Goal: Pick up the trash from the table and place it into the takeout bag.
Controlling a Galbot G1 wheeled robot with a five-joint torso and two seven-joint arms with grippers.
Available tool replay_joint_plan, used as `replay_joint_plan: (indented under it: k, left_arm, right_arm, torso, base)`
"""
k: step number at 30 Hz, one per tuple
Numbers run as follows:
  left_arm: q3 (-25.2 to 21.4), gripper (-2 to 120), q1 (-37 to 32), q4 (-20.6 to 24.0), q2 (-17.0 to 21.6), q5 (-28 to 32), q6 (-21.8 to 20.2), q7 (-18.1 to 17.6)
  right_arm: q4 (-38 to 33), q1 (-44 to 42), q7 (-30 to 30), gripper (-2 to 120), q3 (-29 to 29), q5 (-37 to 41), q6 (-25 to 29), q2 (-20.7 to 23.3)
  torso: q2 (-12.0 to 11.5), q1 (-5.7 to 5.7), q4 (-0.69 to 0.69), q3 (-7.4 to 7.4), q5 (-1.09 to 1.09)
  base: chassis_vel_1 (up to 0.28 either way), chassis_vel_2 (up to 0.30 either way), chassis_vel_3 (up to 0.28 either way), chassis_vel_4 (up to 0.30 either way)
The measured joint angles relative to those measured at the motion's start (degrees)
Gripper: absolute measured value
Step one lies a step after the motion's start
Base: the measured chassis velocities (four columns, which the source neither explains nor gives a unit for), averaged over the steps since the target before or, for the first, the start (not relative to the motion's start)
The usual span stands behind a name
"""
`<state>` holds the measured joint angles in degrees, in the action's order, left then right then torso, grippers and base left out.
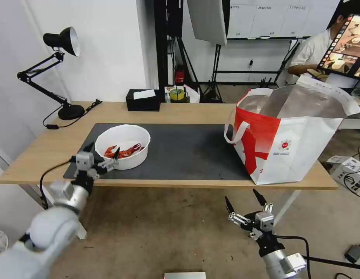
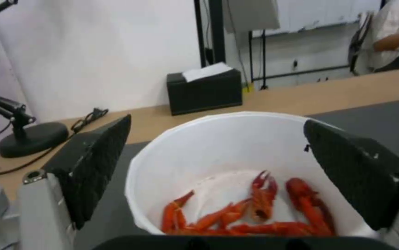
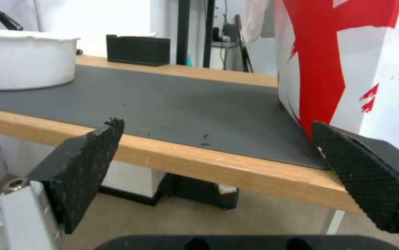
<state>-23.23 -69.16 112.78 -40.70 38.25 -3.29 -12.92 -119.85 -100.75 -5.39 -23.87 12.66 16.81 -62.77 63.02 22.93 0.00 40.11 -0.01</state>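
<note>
Red crayfish shells (image 1: 123,151) lie in a white bowl (image 1: 127,136) on the desk (image 1: 187,113) mat, the left end effector (image 1: 103,152) spread wide around its near rim. The foil-lined bag (image 1: 304,135) stands open at right; the right end effector (image 1: 244,200) hangs apart below the desk edge.

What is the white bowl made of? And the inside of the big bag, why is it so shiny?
The bowl looks like thin matte plastic or coated paper; its rim is slightly wavy, so I cannot tell which. The takeout bag seems lined with silver foil: the inside gleams grey and shows creases. Its outside looks like woven or laminated fabric, white with a red panel.
</note>
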Motion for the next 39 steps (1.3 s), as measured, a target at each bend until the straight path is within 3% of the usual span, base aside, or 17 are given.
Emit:
replay_joint_plan:
  k: [1, 3, 9, 13, 23, 32, 34, 39]
  left_arm:
    - [0.00, 100, 0.00, 0.00, 0.00, 0.00, 0.00, 0.00]
    - [1.10, 100, 2.98, -0.59, 1.62, 2.32, -5.03, -1.48]
    - [1.58, 100, 6.64, -2.33, 3.34, 7.96, -10.65, -4.44]
    - [2.07, 100, 12.33, -4.57, 3.92, 16.12, -18.12, -5.73]
    - [2.45, 100, 18.55, -8.43, 3.72, 32.34, -30.69, -7.73]
    - [4.65, 100, 24.13, -11.92, 2.99, 39.10, -37.29, -12.54]
    - [5.38, 100, 25.73, -12.97, 2.87, 40.57, -39.14, -15.02]
    - [6.10, 100, 26.92, -13.83, 2.73, 43.06, -39.38, -17.20]
  right_arm:
    - [0.00, 0.00, 0.00, 100, 0.00, 0.00, 0.00, 0.00]
    - [0.00, 0.00, 0.00, 100, 0.00, 0.01, 0.00, 0.00]
    - [-0.01, 0.00, 0.00, 100, 0.00, 0.03, 0.00, 0.01]
    - [-0.01, 0.01, 0.00, 100, 0.00, 0.04, 0.00, 0.01]
    - [-0.01, 0.01, 0.00, 100, 0.00, 0.05, 0.00, 0.01]
    - [-0.01, 0.01, 0.00, 100, 0.00, 0.05, 0.00, 0.01]
    - [-0.01, 0.01, 0.00, 100, 0.00, 0.05, -0.01, 0.01]
    - [-0.01, 0.01, 0.00, 100, 0.00, 0.05, -0.01, 0.01]
  torso:
    - [0.00, 0.00, 0.00, 0.00, 0.00]
    - [0.00, 0.00, -0.01, 0.00, 0.01]
    - [0.00, 0.00, 0.02, 0.00, 0.00]
    - [0.00, 0.00, 0.00, 0.00, 0.01]
    - [0.00, 0.00, 0.01, 0.00, 0.00]
    - [0.00, 0.00, 0.00, -0.01, 0.00]
    - [0.00, -0.01, 0.00, 0.00, 0.01]
    - [0.00, 0.00, 0.01, -0.01, 0.01]
  base:
    - [0.000, 0.000, 0.000, 0.000]
    - [0.000, 0.000, 0.000, 0.000]
    - [0.000, 0.000, 0.000, 0.000]
    - [0.000, 0.000, 0.000, 0.000]
    - [0.000, 0.000, 0.000, 0.000]
    - [0.000, 0.000, 0.000, 0.000]
    - [0.000, 0.000, 0.000, 0.000]
    - [0.000, 0.000, 0.000, 0.000]
